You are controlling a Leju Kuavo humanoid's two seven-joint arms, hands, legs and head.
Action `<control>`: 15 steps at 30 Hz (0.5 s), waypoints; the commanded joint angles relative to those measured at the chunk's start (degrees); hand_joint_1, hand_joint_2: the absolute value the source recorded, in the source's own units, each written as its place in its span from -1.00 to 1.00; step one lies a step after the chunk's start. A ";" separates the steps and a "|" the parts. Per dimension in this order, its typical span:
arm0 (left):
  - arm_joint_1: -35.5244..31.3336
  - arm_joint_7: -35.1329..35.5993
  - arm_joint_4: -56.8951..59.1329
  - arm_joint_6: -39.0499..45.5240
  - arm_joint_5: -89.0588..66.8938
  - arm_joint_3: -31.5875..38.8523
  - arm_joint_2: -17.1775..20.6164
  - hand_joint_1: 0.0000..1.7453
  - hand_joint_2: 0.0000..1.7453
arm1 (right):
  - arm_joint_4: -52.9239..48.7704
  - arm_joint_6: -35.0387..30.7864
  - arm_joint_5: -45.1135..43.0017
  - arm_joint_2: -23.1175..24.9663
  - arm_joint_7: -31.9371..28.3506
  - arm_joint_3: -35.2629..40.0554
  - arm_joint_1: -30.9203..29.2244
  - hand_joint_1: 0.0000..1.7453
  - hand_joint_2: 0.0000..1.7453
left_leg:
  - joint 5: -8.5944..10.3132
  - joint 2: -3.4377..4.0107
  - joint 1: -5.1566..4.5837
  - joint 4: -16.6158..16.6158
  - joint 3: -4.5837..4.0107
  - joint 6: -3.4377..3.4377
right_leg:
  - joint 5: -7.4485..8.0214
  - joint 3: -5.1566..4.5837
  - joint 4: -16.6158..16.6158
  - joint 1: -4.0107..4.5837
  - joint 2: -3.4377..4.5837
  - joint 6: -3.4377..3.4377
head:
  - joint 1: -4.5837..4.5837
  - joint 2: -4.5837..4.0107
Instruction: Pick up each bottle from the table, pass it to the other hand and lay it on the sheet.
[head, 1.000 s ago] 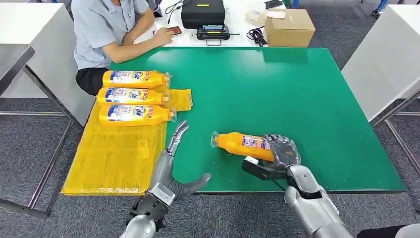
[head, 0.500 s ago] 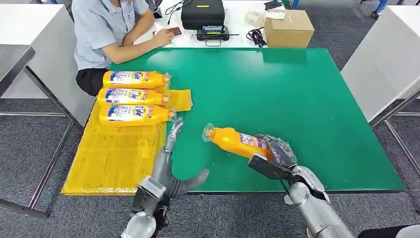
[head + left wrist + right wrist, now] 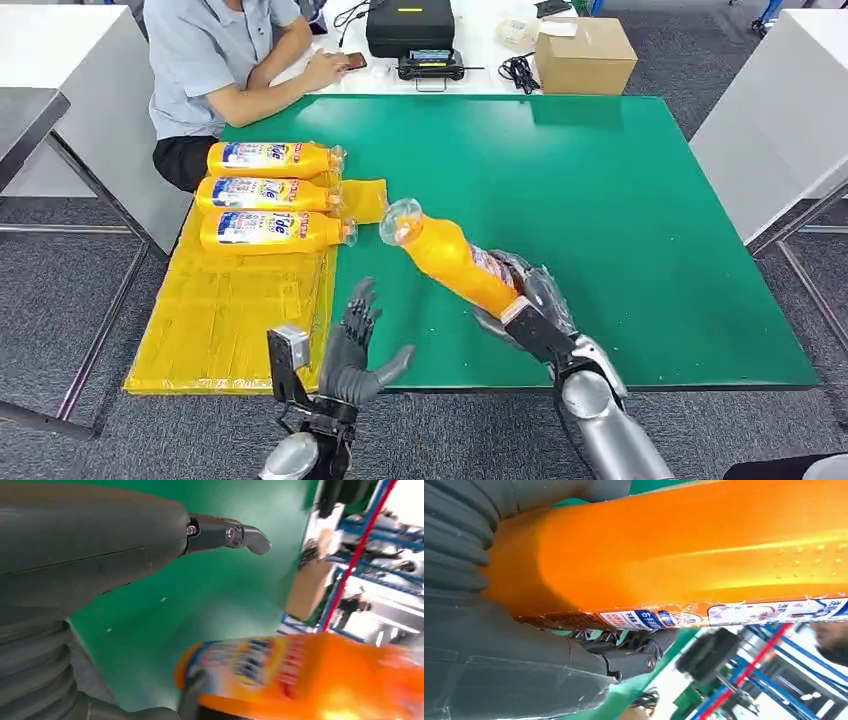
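We are holding the orange plastic bottle with the blue-and-white label [image 3: 452, 262] tilted above the green table [image 3: 620, 200], our right hand [image 3: 535, 300] clamped around its base. It looks rigid, smooth, perhaps slippery; our left hand [image 3: 355, 345], fingers spread and empty, should take the free middle. Three similar bottles are lying on the yellow sheet [image 3: 230, 320].

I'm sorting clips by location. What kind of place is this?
Probably a lab or workshop set up for robot trials: a green work table on grey carpet, a person seated at a white desk with a black equipment case and a cardboard box.
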 commanded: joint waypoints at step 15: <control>-6.85 -0.47 2.51 -0.45 2.92 -3.56 1.10 -1.00 1.00 | 6.03 -1.68 6.53 0.02 1.20 11.58 -4.91 0.94 1.00 | -0.06 0.11 0.12 0.00 0.18 -0.12 | -0.02 0.20 -0.03 0.12 0.07 -0.15 | 0.04 0.00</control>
